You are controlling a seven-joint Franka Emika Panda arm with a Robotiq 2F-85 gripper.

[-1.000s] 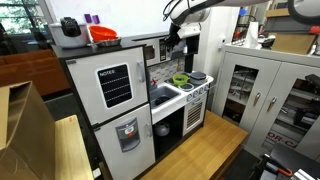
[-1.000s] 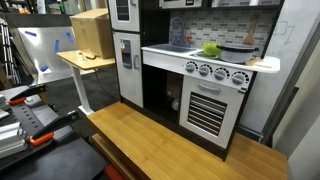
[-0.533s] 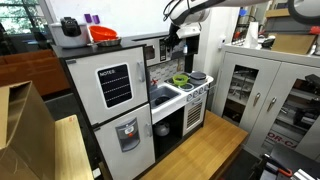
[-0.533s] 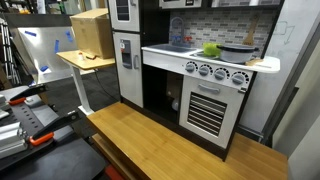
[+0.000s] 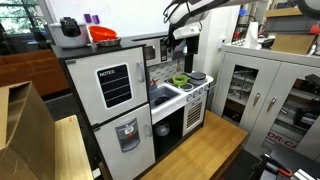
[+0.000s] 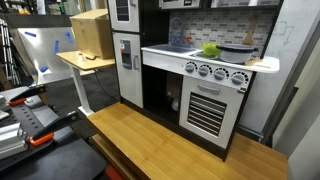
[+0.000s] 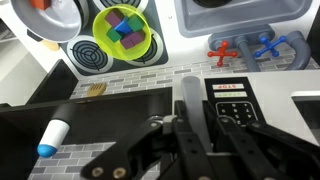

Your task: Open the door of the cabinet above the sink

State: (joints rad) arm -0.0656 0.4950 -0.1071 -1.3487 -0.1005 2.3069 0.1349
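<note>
The toy kitchen's upper cabinet (image 5: 158,48) hangs above the sink (image 5: 163,97), its door slightly ajar. In the wrist view the door carries a keypad panel (image 7: 232,100) and a grey vertical handle (image 7: 187,95). My gripper (image 7: 190,128) has a finger on each side of that handle and appears closed on it. In an exterior view the gripper (image 5: 180,35) sits at the cabinet's front, with the arm coming from above. The sink (image 7: 240,12) lies below it, with red and blue taps (image 7: 240,48).
A green bowl of coloured cubes (image 7: 124,30) sits on the stove beside the sink, and it shows in both exterior views (image 6: 211,50). A fridge unit (image 5: 112,100) stands beside the cabinet. A metal cabinet (image 5: 260,90) stands nearby. A wooden table top (image 6: 170,140) lies in front.
</note>
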